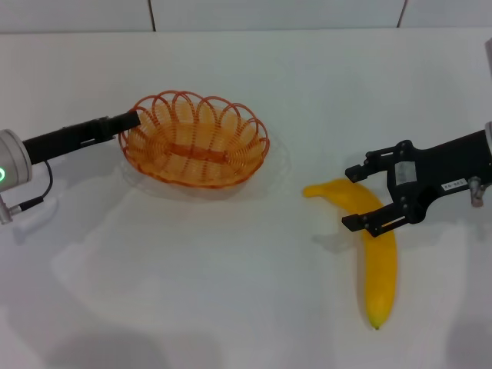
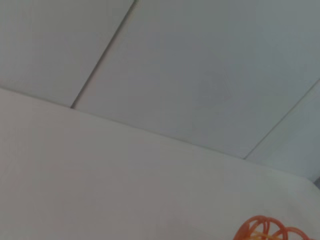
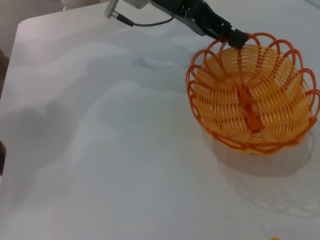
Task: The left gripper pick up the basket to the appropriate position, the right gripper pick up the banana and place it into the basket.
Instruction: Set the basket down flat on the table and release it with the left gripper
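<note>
- The banana (image 1: 380, 261) lies flat on the table (image 1: 231, 307) at about 4 o'clock in the head view, well apart from the basket. Its stem end points to 10 o'clock and its blossom tip to 6 o'clock.
- Banana surface: smooth, bright yellow, unspotted, with a curved body that tapers at both ends. Judgement: the skin is slick and rounded, so a grip across the thick upper part should hold better than one near a tip.
- The right gripper (image 1: 370, 198) straddles the banana's upper part near the stem. Its two black fingers are spread wide, one on each side of the fruit, and are not yet closed on it. Judgement: this pose prepares a pinch across the width.
- The basket (image 1: 195, 140) sits at about 11 o'clock in the head view. The shadow beneath it in the right wrist view suggests it is tilted or slightly raised, but whether it touches the table cannot be told.
- Basket build: orange wire, shallow oval bowl, looped scalloped rim, open weave with a flat strip along the floor. It is empty.
- The left gripper (image 1: 129, 121) meets the rim at the basket's 9 o'clock edge. The finger gap is narrow; contact with the rim suggests a hold. Judgement: a rim grip keeps the bowl open for the banana.
- The table is plain, matte and white.
</note>
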### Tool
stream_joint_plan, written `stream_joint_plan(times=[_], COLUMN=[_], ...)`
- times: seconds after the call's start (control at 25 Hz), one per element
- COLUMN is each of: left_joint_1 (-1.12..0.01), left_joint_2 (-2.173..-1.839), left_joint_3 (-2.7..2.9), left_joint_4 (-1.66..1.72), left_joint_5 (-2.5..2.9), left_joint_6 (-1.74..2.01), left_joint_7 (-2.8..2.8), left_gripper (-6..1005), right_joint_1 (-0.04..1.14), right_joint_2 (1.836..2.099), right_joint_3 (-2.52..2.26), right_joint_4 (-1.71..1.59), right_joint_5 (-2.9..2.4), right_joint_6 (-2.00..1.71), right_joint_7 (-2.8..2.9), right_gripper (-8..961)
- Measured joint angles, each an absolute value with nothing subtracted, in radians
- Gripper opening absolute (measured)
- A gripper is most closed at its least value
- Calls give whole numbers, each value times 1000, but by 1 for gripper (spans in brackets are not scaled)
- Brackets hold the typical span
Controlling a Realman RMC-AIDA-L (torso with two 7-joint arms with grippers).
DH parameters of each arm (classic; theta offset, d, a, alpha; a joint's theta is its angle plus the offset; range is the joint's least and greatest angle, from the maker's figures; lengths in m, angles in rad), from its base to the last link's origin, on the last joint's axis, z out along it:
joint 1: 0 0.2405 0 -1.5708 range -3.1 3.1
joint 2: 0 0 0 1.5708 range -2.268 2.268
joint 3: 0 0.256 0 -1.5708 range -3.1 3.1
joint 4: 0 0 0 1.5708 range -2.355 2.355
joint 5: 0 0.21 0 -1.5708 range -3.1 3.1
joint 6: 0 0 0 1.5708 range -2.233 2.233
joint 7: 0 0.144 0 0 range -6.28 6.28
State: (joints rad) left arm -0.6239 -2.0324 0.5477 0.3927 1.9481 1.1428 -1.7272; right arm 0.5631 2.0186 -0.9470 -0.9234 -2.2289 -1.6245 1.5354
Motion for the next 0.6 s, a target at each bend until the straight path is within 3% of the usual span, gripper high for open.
stream_joint_plan(times=[0.44, 0.6], left_joint_1=[-624, -624], left_joint_2=[-2032, -2032], left_joint_3=[548, 551], left_joint_4=[388, 388], left_joint_5=[1942, 1942], left_joint_6=[1130, 1130], left_joint_7=[-1727, -1727], left_gripper=[175, 266], right_joint_1=[565, 565], right_joint_2=[2017, 2017], right_joint_3=[-950, -950], right_joint_4=[-923, -923], right_joint_5=[-2230, -2230], right_joint_6=[-1625, -1625], right_joint_7=[1546, 1546], right_gripper=[859, 859])
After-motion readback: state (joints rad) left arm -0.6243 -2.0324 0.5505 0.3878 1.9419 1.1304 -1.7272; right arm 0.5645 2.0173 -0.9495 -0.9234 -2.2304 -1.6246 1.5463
